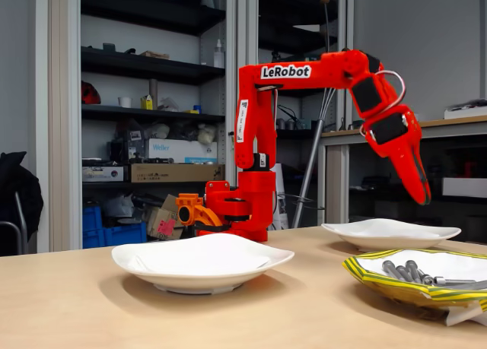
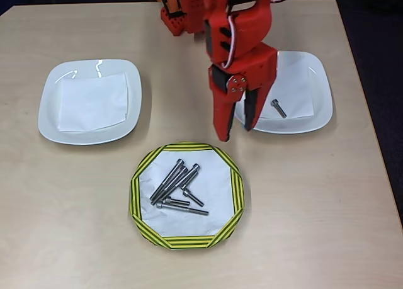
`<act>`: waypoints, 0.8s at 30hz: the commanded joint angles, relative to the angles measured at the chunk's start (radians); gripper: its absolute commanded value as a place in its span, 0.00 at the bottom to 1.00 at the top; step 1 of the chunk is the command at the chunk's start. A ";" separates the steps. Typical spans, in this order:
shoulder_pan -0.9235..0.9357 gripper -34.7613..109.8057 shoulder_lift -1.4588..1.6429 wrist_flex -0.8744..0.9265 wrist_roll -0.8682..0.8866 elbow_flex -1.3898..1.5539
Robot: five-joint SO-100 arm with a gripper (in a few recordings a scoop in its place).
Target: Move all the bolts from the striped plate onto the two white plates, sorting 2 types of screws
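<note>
The striped plate [image 2: 135,198] [image 1: 380,285] lies at the table's front middle and holds several bolts [image 2: 174,179] [image 1: 411,272], long slim ones in a bunch plus two short ones [image 2: 192,198]. In the overhead view the left white plate [image 2: 47,113] [image 1: 152,265] has only a paper sheet in it. One short bolt [image 2: 278,108] rests on paper in the right white plate [image 2: 324,94] [image 1: 380,231]. My red gripper [image 2: 238,129] [image 1: 421,189] hangs in the air, pointing down over the gap between the right white plate and the striped plate. It is open and empty.
The arm's red base [image 2: 182,12] [image 1: 236,212] stands at the table's back edge. Bare wood surrounds the plates. Behind the table are shelves [image 1: 144,98] and a counter [image 1: 456,125].
</note>
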 commanded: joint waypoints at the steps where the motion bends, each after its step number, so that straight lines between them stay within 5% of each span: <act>1: 0.067 0.36 -0.012 -0.032 -0.127 -0.064; 8: 0.130 0.37 -0.118 -0.101 0.193 -0.066; 24: 0.216 0.35 -0.425 -0.156 0.287 -0.296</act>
